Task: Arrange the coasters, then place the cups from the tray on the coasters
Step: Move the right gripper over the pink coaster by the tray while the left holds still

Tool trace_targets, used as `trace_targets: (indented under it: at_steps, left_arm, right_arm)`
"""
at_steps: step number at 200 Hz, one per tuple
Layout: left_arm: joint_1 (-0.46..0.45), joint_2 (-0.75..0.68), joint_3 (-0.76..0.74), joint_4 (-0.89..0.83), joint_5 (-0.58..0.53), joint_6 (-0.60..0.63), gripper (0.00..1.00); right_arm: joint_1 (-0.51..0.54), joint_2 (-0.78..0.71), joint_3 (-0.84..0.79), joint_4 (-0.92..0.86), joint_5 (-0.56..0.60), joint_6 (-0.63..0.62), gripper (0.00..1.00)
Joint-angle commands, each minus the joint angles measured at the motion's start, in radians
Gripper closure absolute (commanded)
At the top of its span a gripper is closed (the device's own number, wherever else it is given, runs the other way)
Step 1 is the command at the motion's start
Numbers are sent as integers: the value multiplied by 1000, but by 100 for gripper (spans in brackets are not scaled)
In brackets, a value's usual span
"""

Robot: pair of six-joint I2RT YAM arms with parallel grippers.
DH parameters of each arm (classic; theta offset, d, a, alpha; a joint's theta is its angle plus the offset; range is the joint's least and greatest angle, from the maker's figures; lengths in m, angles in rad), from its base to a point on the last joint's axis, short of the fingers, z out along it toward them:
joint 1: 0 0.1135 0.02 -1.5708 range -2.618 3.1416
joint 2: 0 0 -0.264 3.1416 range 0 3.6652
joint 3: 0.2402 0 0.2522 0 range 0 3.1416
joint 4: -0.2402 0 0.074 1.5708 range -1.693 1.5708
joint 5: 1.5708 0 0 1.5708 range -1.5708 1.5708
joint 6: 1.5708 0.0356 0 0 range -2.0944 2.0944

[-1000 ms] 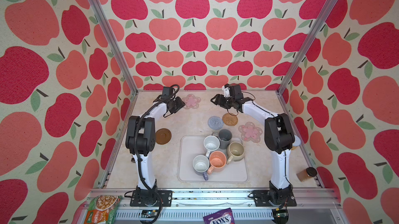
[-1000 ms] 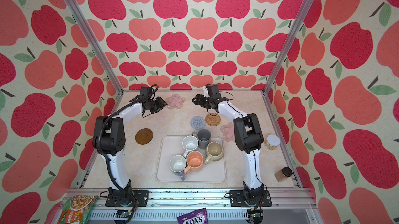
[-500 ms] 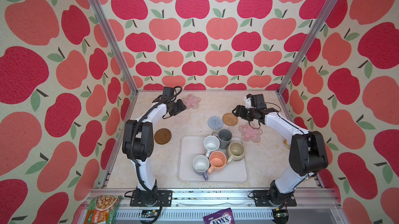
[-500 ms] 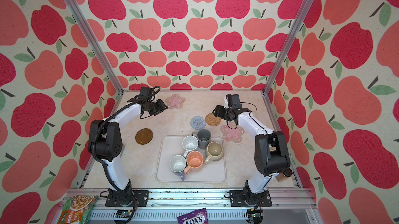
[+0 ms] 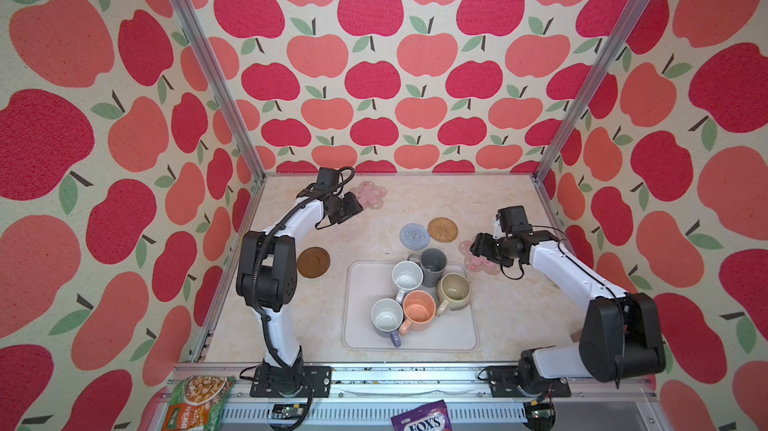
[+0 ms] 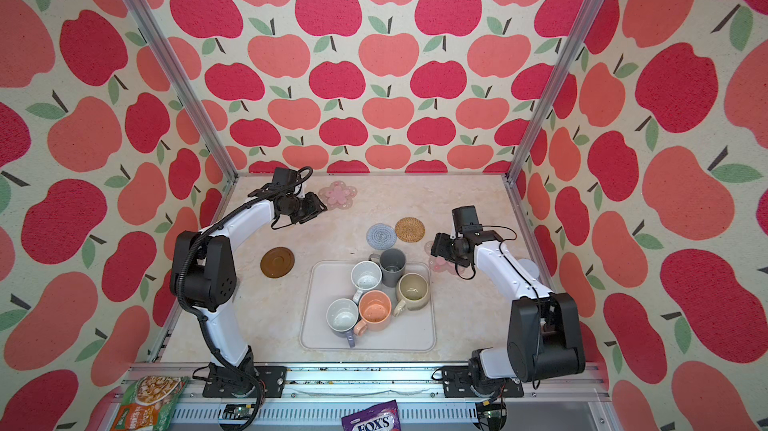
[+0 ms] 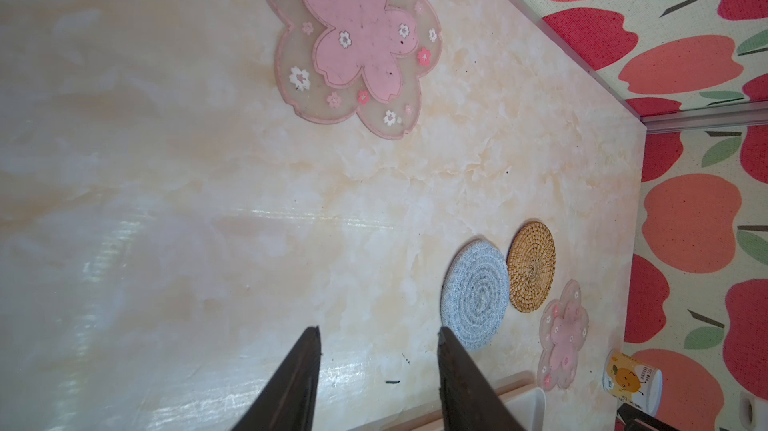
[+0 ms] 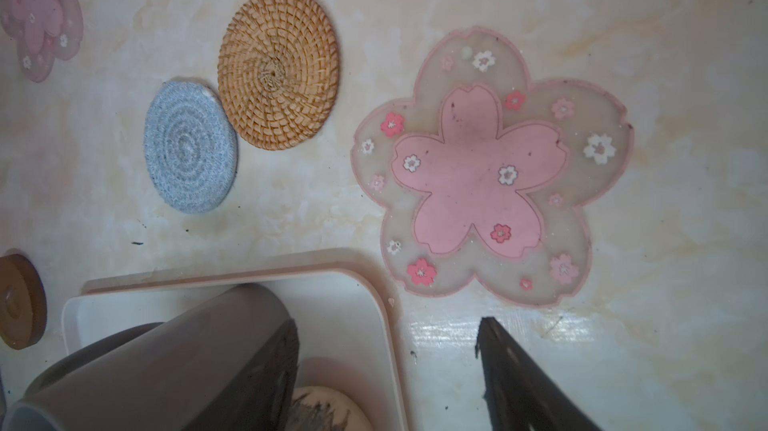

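**Entry: desk, coasters and cups, mid-arrangement**

**Change noted.** A second ago the right arm reached to the far middle of the desk, close to the left arm. It has since swung back to its own side. No mat or mug has shifted in that time.

**Right tool** (image 8: pixel 386 325): jaws well apart and empty, above the desk between the tray corner and the near pink flower mat (image 8: pixel 478 167).

**Left tool** (image 7: pixel 378 335): jaws partly open, nothing between them. It has stayed by the far pink flower mat (image 5: pixel 368 195).

**Coasters – five, all flat on the desk.**
- Blue round mat (image 5: pixel 414 235) and rattan mat (image 5: pixel 442 229) lie edge to edge, just beyond the tray's far rim.
- Brown disc (image 5: pixel 313 261) lies alone, left of the tray.
- The flower mats are as given above.

**Cups – five, all still clustered in the tray** (image 5: pixel 361 337): white mug (image 5: pixel 407 276), dark grey mug (image 5: pixel 433 265), olive mug (image 5: pixel 455 288), peach mug (image 5: pixel 419 310) and lavender mug (image 5: pixel 386 316).

**Reading.** The coaster stage looks unfinished. The blue and rattan pair sit too tight for two mugs, and the right arm's return probably means the near flower mat or that pair is next.

**Edges and room.**
- The far flower mat lies near the back wall.
- The near flower mat has only a narrow gap to the tray corner.
- A small jar (image 7: pixel 631 379) stands by the right wall.
- Bare desk lies across the far middle, in front of the brown disc and to the right of the tray – space to spread the pair.
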Motion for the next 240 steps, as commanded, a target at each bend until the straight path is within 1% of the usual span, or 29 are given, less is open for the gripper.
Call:
trace_targets:
  at_steps: [1, 27, 52, 116, 157, 216, 240]
  left_arm:
    - [-5, -4, -10, -20, 22, -17, 52]
    - [-7, 3, -16, -17, 22, -18, 52]
    - [-8, 5, -30, -7, 27, -23, 52]
    - [-4, 4, -49, -13, 24, -16, 52]
    - [5, -5, -75, -4, 24, -20, 52]
    - [8, 2, -96, 11, 33, -36, 52]
    - [9, 7, -99, 12, 36, -37, 52]
  right_arm:
    - [0, -46, -51, -69, 19, 45, 30]
    - [0, -74, -116, -54, 0, 90, 31]
    - [0, -70, -154, -24, -20, 125, 31]
    - [1, 48, -169, 80, -60, 191, 32]
    - [3, 94, -173, 124, -50, 217, 32]
    - [2, 132, -170, 165, 10, 246, 32]
    - [1, 163, -160, 197, 14, 263, 31]
